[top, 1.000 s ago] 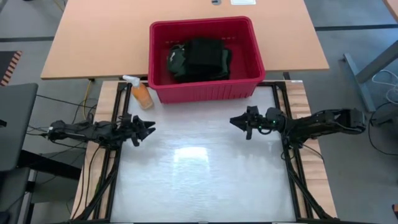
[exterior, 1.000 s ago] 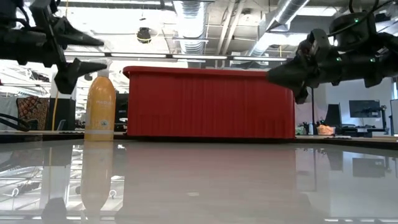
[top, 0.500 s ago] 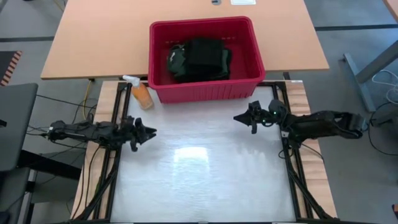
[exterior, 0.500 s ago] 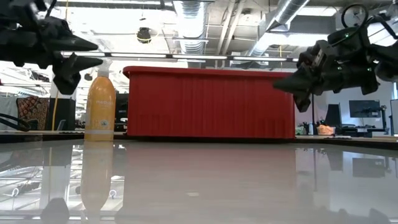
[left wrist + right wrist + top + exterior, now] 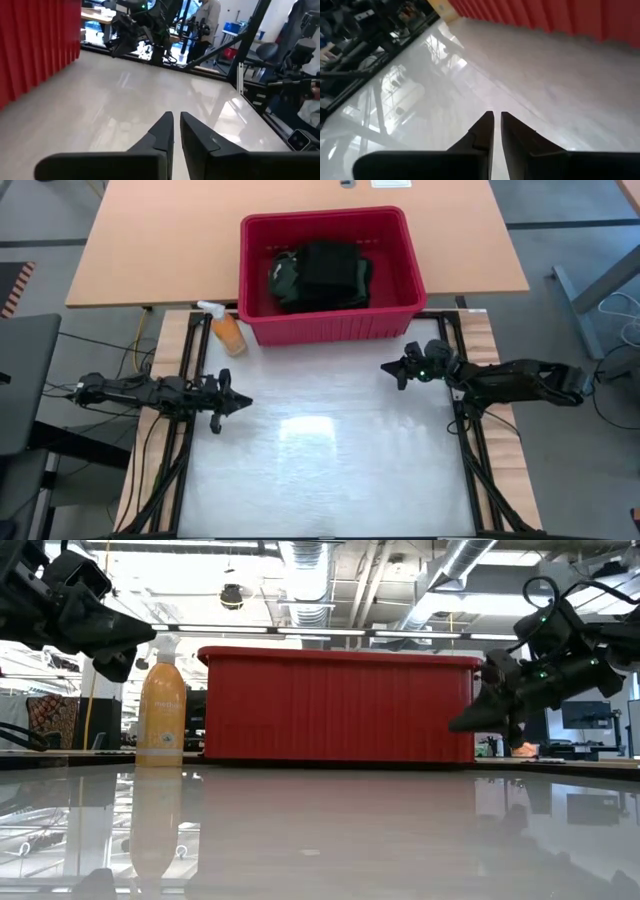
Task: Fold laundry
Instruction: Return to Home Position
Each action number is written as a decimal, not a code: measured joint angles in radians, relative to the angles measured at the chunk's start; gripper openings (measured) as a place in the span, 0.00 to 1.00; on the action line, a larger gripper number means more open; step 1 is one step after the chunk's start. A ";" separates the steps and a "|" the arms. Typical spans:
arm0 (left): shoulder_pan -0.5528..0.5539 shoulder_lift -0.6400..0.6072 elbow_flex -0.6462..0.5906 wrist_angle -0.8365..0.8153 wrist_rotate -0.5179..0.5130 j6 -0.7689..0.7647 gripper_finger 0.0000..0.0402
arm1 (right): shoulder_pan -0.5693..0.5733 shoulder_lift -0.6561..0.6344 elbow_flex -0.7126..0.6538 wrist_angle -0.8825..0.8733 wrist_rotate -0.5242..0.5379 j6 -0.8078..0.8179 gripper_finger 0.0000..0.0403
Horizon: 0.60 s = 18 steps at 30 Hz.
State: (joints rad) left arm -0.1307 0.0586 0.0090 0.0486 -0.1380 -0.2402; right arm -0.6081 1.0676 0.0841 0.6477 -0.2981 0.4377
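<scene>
High view: the laundry [image 5: 320, 275] is a dark folded bundle, black with a bit of green, inside the red basket [image 5: 325, 328] at 12 o'clock on the white table [image 5: 320, 470]. You can't really separate the garments in there. An orange spray bottle [image 5: 228, 332] stands just beside the basket at about 10 o'clock. The left gripper [image 5: 240, 402] hangs over the table's 9 o'clock edge and the right gripper [image 5: 390, 370] is at 3 o'clock. They're well apart and neither holds anything.

Low view: the basket's ribbed wall hides the laundry completely. Both grippers float above the tabletop, and the left one is partly cut off by the frame and covers part of the bottle's sprayer.

Left wrist view: the fingers [image 5: 162, 132] are pressed nearly together with only a sliver between them. The other arm shows far across the table, and a person [image 5: 210, 15] beyond it is mostly cut off.

Right wrist view: same deal, fingers [image 5: 482, 131] closed up on nothing over the glossy tabletop, with the basket wall nearby.
</scene>
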 joint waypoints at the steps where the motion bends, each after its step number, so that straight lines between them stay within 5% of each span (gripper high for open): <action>1: 0.000 0.000 0.000 0.000 0.000 0.000 0.05 | 0.000 0.000 0.000 -0.015 0.000 0.000 0.15; 18: 0.000 0.000 -0.001 0.002 -0.005 -0.015 0.04 | 0.000 0.000 0.000 -0.068 0.018 -0.045 0.16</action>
State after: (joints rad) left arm -0.1307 0.0586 0.0076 0.0505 -0.1429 -0.2550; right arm -0.6083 1.0676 0.0841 0.5800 -0.2798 0.3923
